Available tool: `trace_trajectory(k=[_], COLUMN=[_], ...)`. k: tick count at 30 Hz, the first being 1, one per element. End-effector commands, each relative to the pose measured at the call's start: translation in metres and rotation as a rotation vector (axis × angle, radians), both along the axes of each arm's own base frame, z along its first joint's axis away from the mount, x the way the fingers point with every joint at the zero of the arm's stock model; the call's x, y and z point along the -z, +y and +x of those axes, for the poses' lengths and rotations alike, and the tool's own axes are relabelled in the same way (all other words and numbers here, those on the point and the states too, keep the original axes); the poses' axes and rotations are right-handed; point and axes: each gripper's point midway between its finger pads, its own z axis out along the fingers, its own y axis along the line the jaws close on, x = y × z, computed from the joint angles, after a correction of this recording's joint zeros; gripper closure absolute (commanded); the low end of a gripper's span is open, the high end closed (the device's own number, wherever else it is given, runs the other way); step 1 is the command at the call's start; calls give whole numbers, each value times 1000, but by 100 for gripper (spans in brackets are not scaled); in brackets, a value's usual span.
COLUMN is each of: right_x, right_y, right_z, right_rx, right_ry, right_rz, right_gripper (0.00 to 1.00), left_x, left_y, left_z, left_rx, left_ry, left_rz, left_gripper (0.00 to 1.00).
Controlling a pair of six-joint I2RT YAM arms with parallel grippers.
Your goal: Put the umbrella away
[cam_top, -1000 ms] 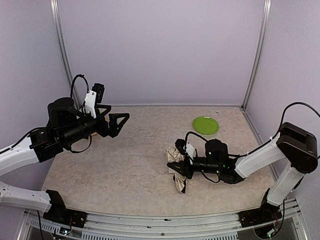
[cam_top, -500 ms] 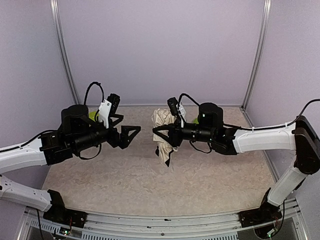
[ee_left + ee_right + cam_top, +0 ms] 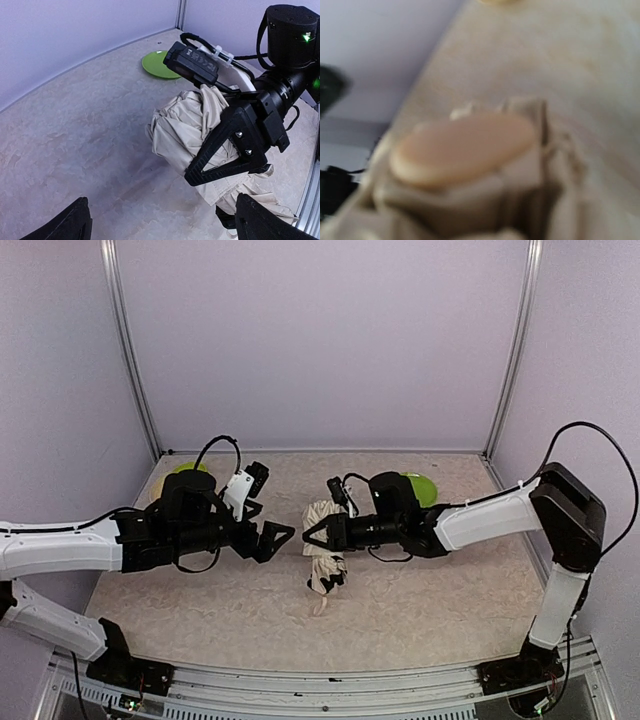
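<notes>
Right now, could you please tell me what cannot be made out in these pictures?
Right wrist view: badly blurred; only the pale knob and fabric of the umbrella show.
Top view: the right arm covers part of the green plate.
Top view: the left arm hides most of a green object; what it is, I cannot tell.
All views: bunched fabric hides the umbrella's shaft.

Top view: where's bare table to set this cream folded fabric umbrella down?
Bare: the beige marbled table along the near edge, and the back strip by the wall, left of the round green plate. Crowded: centre, where the open left gripper faces the right gripper clamping the cream umbrella.
</notes>
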Motion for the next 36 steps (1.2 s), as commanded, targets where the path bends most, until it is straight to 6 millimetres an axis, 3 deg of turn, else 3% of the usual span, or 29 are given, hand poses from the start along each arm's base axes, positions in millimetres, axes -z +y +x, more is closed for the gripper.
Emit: trace_trajectory(k=[1, 5, 8, 14, 17, 22, 24, 25, 26, 28, 30, 34, 36], right_x=[29, 67, 90, 89, 74, 23, -9, -23, -38, -62, -68, -64, -71], right_y=[-6, -21, -25, -36, -43, -46, -53, -58, -65, -88, -127, -237, -290], right_z=[23, 43, 54, 73, 80, 79, 76, 75, 74, 76, 87, 115, 119], right_rx=[42, 66, 74, 138, 172, 153, 156, 159, 169, 202, 280, 521, 645], right_ry=[103, 155, 167, 113, 71, -48, -128, -171, -215, -315, -375, -459, -523], right_rz=[-33, -109, -196, -265, -287, -268, -256, -246, -236, -238, -281, -372, -385], right_gripper=[57, 48, 32, 27, 26, 25, 17, 3, 0, 0, 0, 0, 0], left_x=[5, 12, 18, 27, 34, 48, 48, 46, 44, 35, 25, 5, -4], left_y=[-7, -6, -4, -2, -2, -2, 1, 2, 6, 17, 36, 92, 125], left_z=[-1, -1, 2, 6, 8, 13, 18, 20, 24, 36, 54, 106, 130], left_rx=[11, 6, -8, -25, -30, -39, -48, -53, -64, -99, -158, -333, -432], left_ry=[64, 73, 76, 82, 82, 99, 100, 99, 98, 90, 75, 43, 25], left_rz=[-25, -23, -6, 24, 47, 78, 78, 72, 64, 36, 13, -15, -29], left_gripper=[3, 3, 3, 3, 3, 3, 3, 3, 3, 2, 1, 1, 1])
